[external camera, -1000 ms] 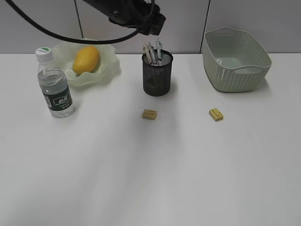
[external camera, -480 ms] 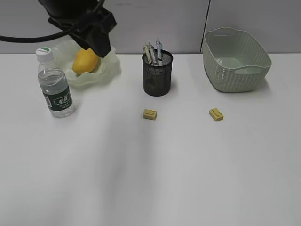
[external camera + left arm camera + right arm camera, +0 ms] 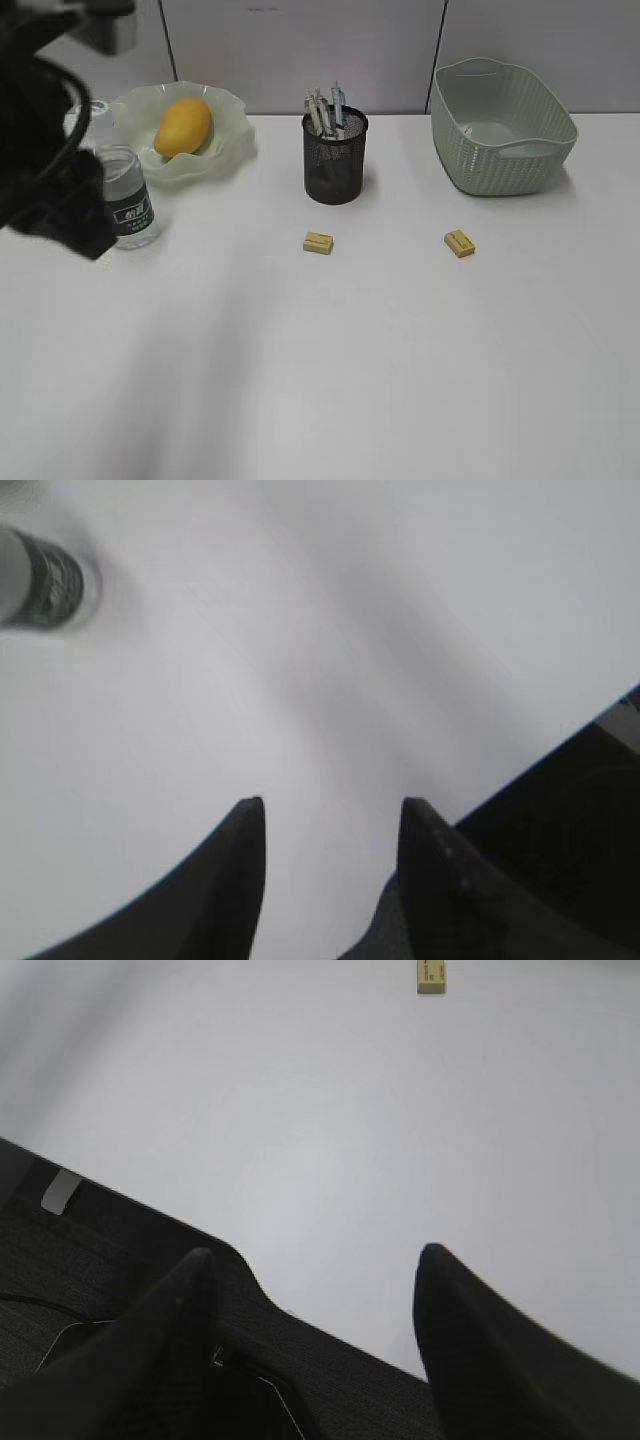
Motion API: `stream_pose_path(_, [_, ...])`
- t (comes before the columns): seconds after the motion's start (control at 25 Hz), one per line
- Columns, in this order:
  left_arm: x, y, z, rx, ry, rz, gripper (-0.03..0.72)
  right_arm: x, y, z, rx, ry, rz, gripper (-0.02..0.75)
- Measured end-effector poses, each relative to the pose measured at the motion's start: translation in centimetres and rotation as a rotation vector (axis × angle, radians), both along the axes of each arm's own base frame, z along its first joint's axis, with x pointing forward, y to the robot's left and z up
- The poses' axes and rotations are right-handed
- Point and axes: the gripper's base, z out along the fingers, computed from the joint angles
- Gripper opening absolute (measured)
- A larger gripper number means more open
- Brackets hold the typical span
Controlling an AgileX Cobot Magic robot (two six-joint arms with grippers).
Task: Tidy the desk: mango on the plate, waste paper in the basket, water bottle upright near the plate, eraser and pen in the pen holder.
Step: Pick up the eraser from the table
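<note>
erasers: left one (image 3: 318,242) on bench (image 3: 350,380) before pen holder (image 3: 335,157), right one (image 3: 459,243) near basket (image 3: 505,125) | handling: small, light, stiff blocks; pinch across short sides | left gripper (image 3: 330,815) jaws parted, empty | right gripper (image 3: 312,1260) jaws wide, empty

One mango (image 3: 183,125), two erasers (image 3: 318,242), one water bottle (image 3: 127,196), perhaps three pens (image 3: 325,108).
</note>
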Motion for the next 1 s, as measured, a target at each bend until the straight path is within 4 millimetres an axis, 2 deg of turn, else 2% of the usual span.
stream_pose_path(0.12, [-3.7,2.4,-1.8,-0.018,-0.008,0.002,0.335,0.0,0.0,0.0,0.003,-0.005,0.0,0.489])
stream_pose_path(0.32, [-10.0,6.6,-3.0,-0.084,-0.094,0.003,0.335,0.1,0.0,0.1,0.008,-0.015,-0.001,0.489])
stream_pose_path(0.52, [-15.7,10.6,-2.3,-0.239,-0.248,0.085,0.347,0.1,0.0,0.1,0.008,-0.017,-0.001,0.489])
stream_pose_path(0.76, [-20.5,13.8,-1.3,-0.41,-0.422,0.129,0.529,0.1,0.0,0.1,0.009,-0.017,-0.002,0.489])
stream_pose_path(0.92, [-22.2,15.0,-1.6,-0.439,-0.455,0.128,0.556,0.1,0.0,0.1,0.009,-0.018,-0.002,0.489])
stream_pose_path(1.0, [-22.3,15.1,-2.1,-0.429,-0.446,0.13,0.557,0.1,0.1,0.1,0.009,-0.018,-0.002,0.489])
